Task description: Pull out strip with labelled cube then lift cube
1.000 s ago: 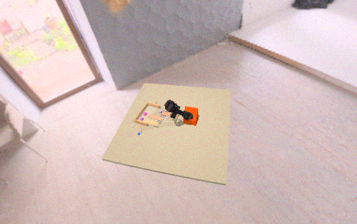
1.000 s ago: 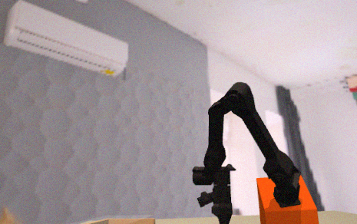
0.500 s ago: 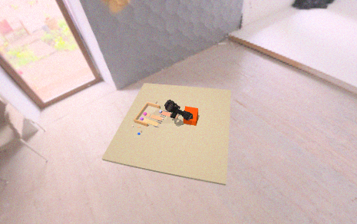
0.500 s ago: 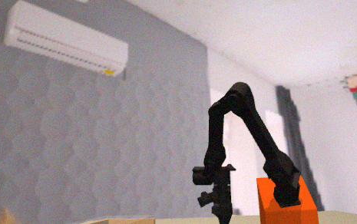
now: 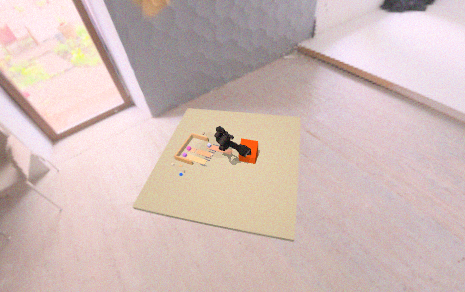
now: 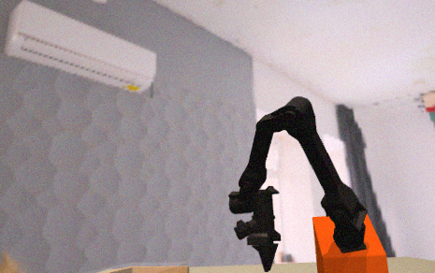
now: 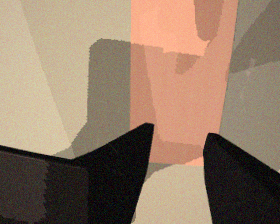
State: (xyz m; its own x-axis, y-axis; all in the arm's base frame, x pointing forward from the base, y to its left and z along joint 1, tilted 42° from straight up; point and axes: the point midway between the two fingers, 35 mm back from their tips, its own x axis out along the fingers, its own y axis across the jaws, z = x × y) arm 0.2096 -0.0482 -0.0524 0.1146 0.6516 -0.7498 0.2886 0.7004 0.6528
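Note:
My gripper (image 5: 223, 148) (image 6: 268, 268) (image 7: 178, 137) points down, its fingers apart with nothing gripped. In the wrist view the fingertips lie on either side of the near end of a salmon strip (image 7: 161, 25) (image 5: 215, 148); whether they are down at its level I cannot tell. An orange strip (image 5: 201, 152) and a paler strip (image 5: 196, 159) lie beside it. A magenta object (image 5: 189, 148), a purple object (image 5: 184, 155) and a whitish object (image 5: 209, 145) are at the strips' far ends. Labels, and which strip is in one piece, are too small to tell.
A low wooden frame (image 5: 200, 137) stands around the far ends of the strips. A small blue object (image 5: 181, 174) and tiny pale bits lie outside it on the tan mat (image 5: 243, 200). The orange base block (image 5: 252, 156) (image 6: 353, 264) carries the arm.

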